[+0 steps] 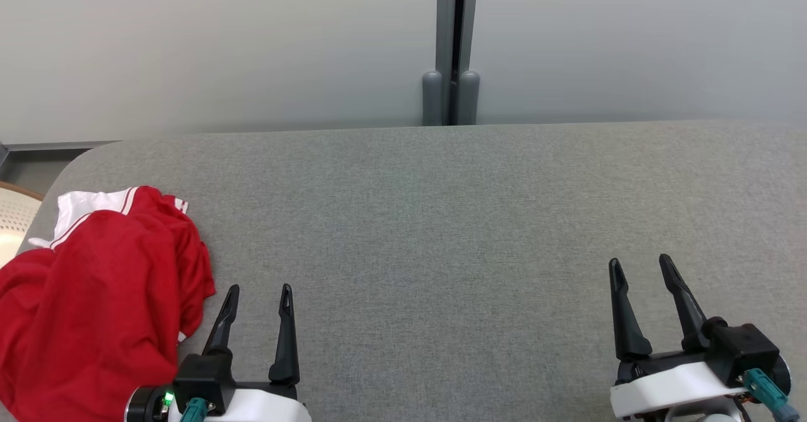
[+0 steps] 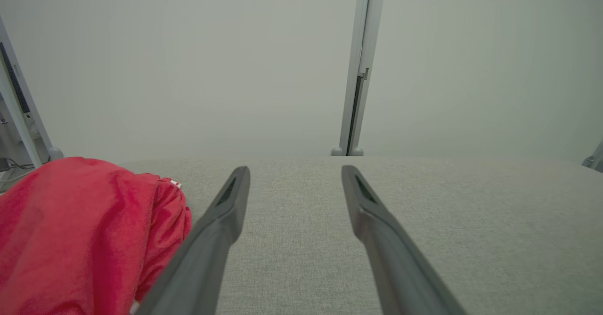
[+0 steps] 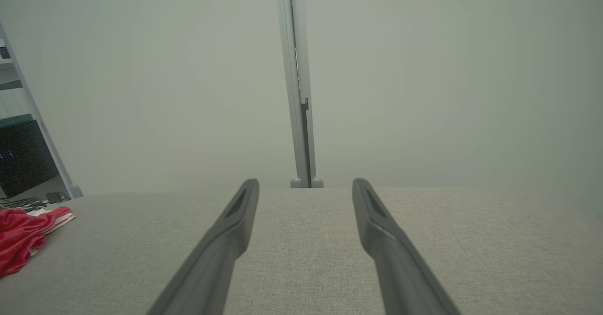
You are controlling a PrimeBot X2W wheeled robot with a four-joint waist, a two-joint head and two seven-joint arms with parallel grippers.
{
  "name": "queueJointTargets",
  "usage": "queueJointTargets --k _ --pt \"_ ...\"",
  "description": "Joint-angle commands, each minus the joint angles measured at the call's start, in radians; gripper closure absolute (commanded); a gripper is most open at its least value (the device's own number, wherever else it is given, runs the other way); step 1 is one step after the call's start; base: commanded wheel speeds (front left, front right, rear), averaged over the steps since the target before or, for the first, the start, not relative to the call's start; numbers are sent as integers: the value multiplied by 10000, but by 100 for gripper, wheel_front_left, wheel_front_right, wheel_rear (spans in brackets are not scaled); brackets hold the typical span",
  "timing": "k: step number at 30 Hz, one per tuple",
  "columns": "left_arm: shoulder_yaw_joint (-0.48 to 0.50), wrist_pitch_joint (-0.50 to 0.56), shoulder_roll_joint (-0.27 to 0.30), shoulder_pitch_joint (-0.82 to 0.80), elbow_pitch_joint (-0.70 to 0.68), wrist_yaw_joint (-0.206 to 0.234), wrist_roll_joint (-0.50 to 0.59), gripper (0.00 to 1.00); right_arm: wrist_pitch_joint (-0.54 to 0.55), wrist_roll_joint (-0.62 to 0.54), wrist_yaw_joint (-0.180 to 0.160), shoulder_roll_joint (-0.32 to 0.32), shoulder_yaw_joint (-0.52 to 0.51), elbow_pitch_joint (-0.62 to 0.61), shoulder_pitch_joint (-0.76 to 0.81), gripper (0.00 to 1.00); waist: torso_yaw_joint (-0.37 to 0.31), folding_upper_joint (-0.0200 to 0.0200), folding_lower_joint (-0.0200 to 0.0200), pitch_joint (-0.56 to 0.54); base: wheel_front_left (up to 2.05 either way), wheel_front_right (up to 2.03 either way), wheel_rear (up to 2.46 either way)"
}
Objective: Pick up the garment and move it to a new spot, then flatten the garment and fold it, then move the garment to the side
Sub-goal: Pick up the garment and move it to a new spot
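Evidently nothing is done yet: the red garment [image 1: 94, 296] with white trim lies bunched at the left edge of the tabletop [image 1: 441, 220], toward the near corner. Not lifted, flattened or folded, so every step remains. Left gripper [image 1: 260, 289] sits low at the near edge, just beside the cloth, fingers pointing at the far edge, jaws spread wide, empty. Right gripper [image 1: 640, 261] is toward the near right corner, well apart from the cloth, likewise spread and empty.
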Motion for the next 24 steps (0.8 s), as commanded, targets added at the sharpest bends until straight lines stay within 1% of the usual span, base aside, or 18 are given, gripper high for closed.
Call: queueJointTargets --k 1,6,15,17,18,19,20,21,24 --pt "24 -21 36 -8 3 33 -39 0 -63 72 0 -36 71 4 67 0 162 -1 0 12 0 0 0" --pt "81 -19 37 -138 -45 38 -3 0 -63 165 0 -37 452 -38 93 0 851 -1 0 113 0 0 0" --pt "621 -15 33 -58 -159 133 -1 0 -61 378 0 -36 1208 1 37 0 2508 -1 0 137 0 0 0" --pt "719 -15 32 -16 -148 90 36 0 -61 394 0 -37 1331 38 48 0 2876 -1 0 97 0 0 0" --pt "719 -15 32 -16 -148 90 36 0 -61 394 0 -37 1331 38 48 0 2876 -1 0 97 0 0 0" --pt "805 -15 35 34 -130 30 90 0 -61 466 0 -34 1453 70 62 0 3231 -1 0 51 0 0 0" --pt "862 -15 33 57 -128 7 99 0 -61 489 0 -34 1532 99 59 0 3393 -1 0 26 0 0 0" --pt "862 -15 33 57 -128 7 99 0 -61 489 0 -34 1532 99 59 0 3393 -1 0 26 0 0 0" --pt "976 -15 36 116 -105 -37 119 0 -61 577 0 -36 1698 147 80 0 3850 -1 0 -57 0 0 0"
